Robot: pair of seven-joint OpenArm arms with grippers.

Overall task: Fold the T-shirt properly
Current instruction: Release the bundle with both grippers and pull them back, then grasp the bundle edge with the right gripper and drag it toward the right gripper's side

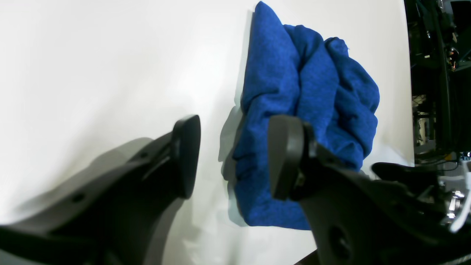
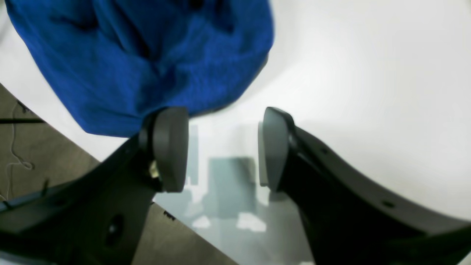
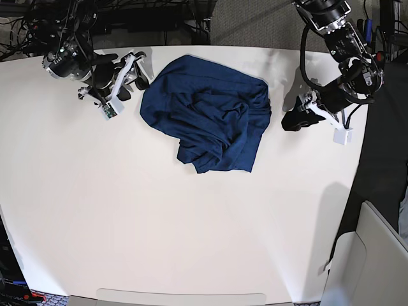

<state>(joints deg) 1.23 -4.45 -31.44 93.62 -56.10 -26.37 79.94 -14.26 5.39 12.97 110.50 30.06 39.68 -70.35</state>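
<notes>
Navy T-shirt (image 3: 207, 121) crumpled near far edge of surface (image 3: 127, 223); folding not begun; left gripper (image 1: 233, 158) and right gripper (image 2: 222, 149) released, empty.

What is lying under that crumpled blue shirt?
Only the white table shows around the T-shirt. The bunched cloth hides its own lower layers and the surface beneath, so anything under it cannot be seen.
</notes>
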